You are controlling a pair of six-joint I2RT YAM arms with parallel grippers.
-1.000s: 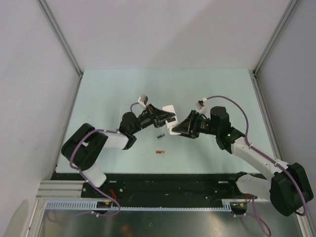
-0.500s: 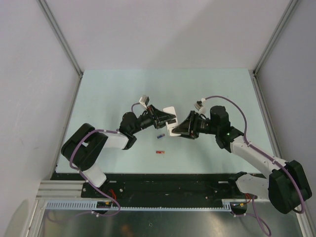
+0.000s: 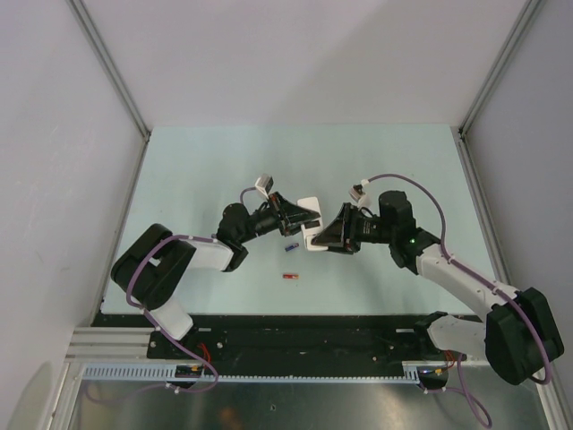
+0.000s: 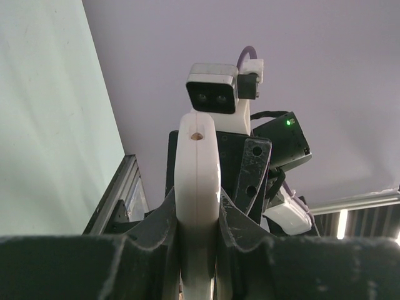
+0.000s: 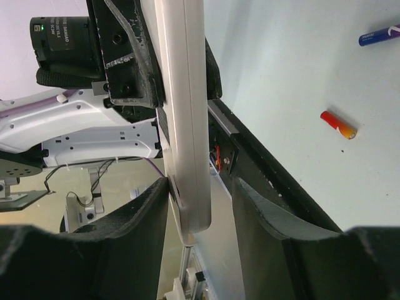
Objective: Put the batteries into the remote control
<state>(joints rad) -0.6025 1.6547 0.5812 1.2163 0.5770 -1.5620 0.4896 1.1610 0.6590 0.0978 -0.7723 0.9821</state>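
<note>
My left gripper [image 3: 298,215] is shut on the white remote control [image 3: 311,207] and holds it above the table. In the left wrist view the remote [image 4: 197,156] stands edge-on, clamped between my fingers [image 4: 159,228]. My right gripper [image 3: 322,236] is open, with its jaws around the remote's other end [image 5: 185,112]. One finger [image 5: 140,215] touches the remote; a gap shows on the other side. A dark blue-purple battery [image 3: 290,245] and a red battery [image 3: 289,276] lie on the table below the grippers. Both also show in the right wrist view, blue-purple [image 5: 379,35] and red [image 5: 337,124]. Other batteries are out of view.
The pale green table [image 3: 215,161] is bounded by white walls at the back and both sides. A black base rail [image 3: 295,327] runs along the near edge. The right arm's camera and body [image 4: 215,94] face the left wrist closely.
My right gripper has edged left, closing in around the remote's end. My left gripper and the remote shifted slightly. The batteries have not moved.
</note>
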